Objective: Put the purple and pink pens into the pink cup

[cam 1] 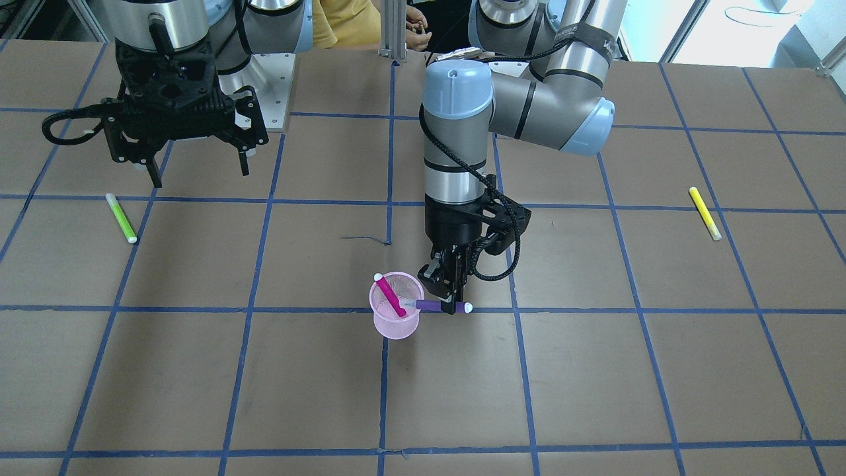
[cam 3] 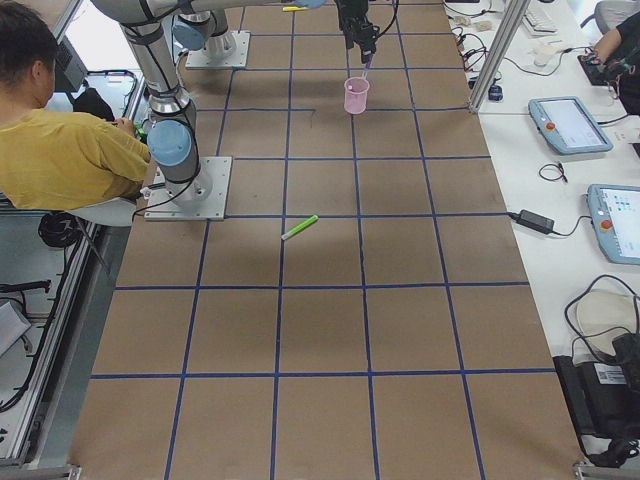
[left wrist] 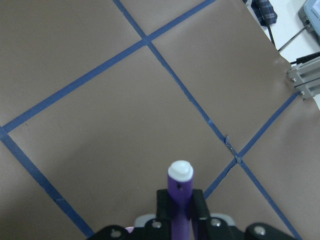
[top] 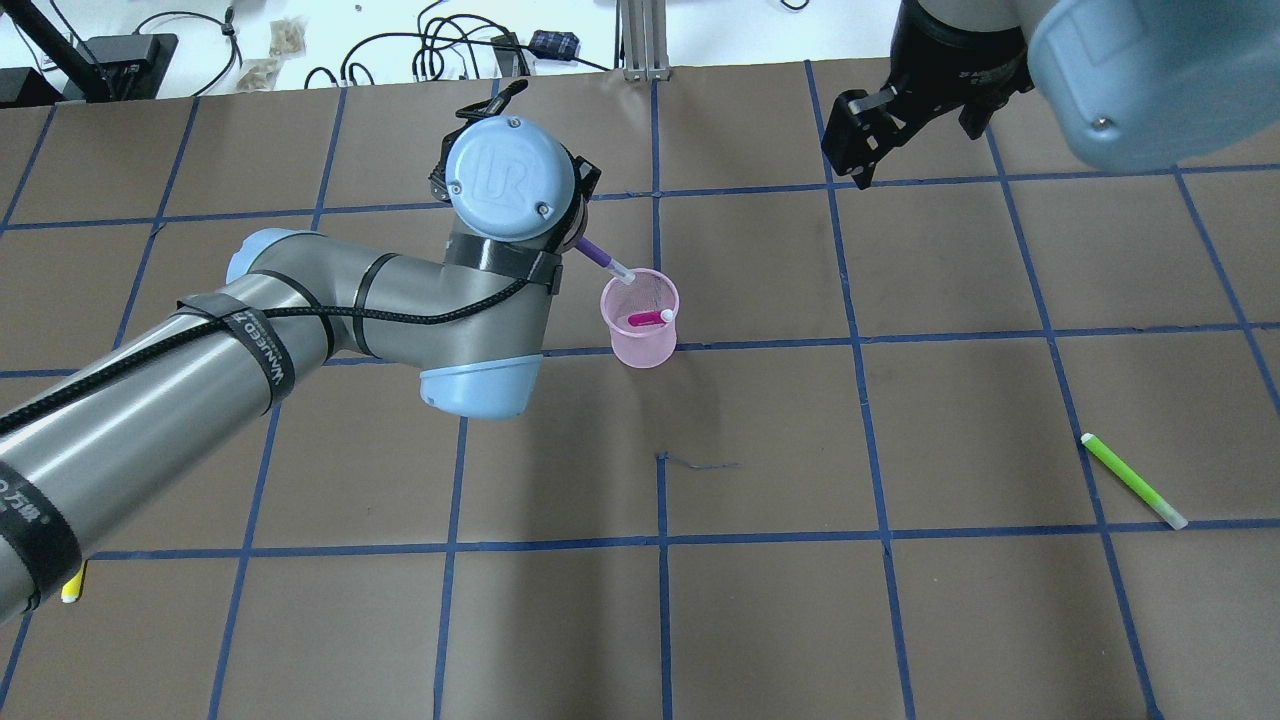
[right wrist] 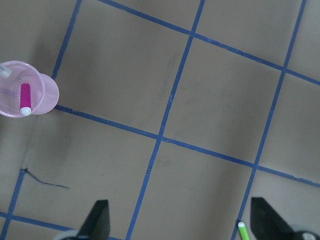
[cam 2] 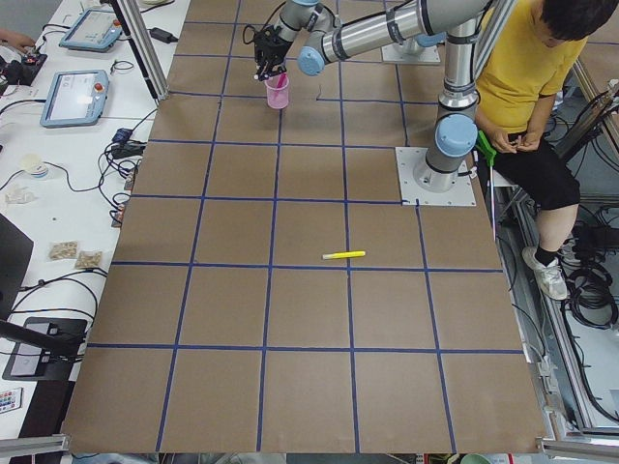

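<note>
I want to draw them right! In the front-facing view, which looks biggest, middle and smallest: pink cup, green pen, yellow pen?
Largest: pink cup.
Then yellow pen and green pen: both thin sticks that look about equally long, so no ranking between them.

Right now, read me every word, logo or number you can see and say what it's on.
"UR": on the blue joint cap of the left arm.
"WANEED", as best it reads: white print on the black strap round that arm; the smaller marks beside it are too blurred.
Tablet screens: too small to read.
Nothing else is legible.
</note>
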Motion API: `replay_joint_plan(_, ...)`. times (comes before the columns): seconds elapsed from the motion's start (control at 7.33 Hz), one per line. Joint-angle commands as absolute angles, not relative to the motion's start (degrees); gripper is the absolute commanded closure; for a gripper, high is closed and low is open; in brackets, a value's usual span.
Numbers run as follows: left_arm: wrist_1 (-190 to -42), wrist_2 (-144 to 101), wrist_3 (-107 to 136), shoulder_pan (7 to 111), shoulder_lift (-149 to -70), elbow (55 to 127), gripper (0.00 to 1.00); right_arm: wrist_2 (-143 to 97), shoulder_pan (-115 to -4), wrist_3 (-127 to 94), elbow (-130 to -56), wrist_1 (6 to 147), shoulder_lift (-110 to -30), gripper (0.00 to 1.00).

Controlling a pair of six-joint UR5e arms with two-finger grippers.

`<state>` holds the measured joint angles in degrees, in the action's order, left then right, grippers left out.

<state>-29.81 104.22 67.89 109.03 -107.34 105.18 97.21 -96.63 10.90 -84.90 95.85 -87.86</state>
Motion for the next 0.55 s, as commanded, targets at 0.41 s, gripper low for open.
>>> replay_joint_plan(0.41, -29.79, 114.68, 70.04, 115.57, -107.49, 107.48, 0.96, 90.18, -96.33, -8.16, -85.52, 95.01, -88.86, 0.00)
